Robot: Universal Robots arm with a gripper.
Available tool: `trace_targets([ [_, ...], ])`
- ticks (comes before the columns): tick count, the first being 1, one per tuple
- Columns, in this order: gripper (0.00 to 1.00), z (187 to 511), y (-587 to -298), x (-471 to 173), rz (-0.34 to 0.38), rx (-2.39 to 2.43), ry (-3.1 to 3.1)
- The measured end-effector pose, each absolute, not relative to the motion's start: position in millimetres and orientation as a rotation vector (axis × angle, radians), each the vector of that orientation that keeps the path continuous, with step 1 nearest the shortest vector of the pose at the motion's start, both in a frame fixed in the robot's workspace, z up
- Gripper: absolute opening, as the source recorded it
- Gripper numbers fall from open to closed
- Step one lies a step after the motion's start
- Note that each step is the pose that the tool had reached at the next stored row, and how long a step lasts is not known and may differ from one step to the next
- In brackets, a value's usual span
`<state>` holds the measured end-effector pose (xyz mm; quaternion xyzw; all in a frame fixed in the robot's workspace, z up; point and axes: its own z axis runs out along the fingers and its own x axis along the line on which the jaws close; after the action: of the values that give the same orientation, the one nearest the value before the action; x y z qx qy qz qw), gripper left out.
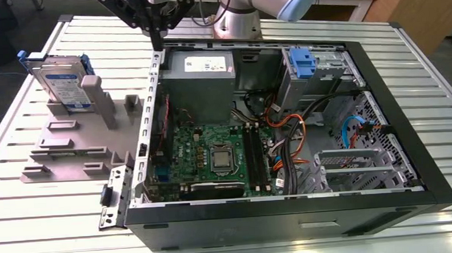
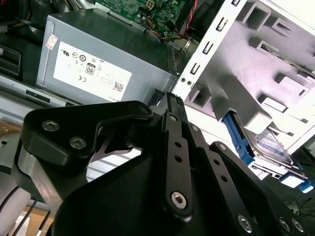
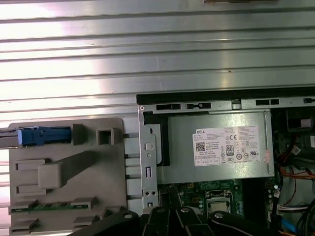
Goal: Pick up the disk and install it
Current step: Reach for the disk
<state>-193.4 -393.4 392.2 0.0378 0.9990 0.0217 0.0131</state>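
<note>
A ribbed metal table (image 1: 47,226) carries an open computer case (image 1: 291,226); wooden furniture stands beyond it. On the exterior view's left of the case, a grey plastic fixture (image 1: 67,150) holds the disk (image 1: 60,82) on edge, label facing the camera. In the first wrist view its thin top edge (image 3: 42,135) runs toward the case. Posts hide its lower part, so its long axis is unclear. The gripper (image 1: 155,42) hangs over the case's corner by the power supply (image 1: 200,70), clenched on nothing.
</note>
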Motion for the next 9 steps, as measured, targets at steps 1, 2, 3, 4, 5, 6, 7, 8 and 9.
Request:
trace_targets([
  [1, 0.11, 392.1, -393.4, -194.0, 0.068, 0.118, 3.112],
  [2, 0.11, 392.1, -393.4, -194.5, 0.068, 0.118, 3.112],
  [3, 0.11, 392.1, -393.4, -195.1, 0.068, 0.118, 3.112],
  [4, 0.11, 392.1, -393.4, -195.7, 0.068, 0.118, 3.112],
  [5, 0.11, 392.0, -393.4, -196.3, 0.068, 0.118, 3.112],
  [6, 0.11, 391.9, -393.4, -196.9, 0.068, 0.118, 3.112],
  [7, 0.11, 391.9, -393.4, -197.5, 0.068, 0.118, 3.112],
  [8, 0.11, 391.9, -393.4, -198.0, 0.068, 0.118, 3.113],
  [9, 0.11, 391.9, -393.4, -199.0, 0.067, 0.118, 3.113],
])
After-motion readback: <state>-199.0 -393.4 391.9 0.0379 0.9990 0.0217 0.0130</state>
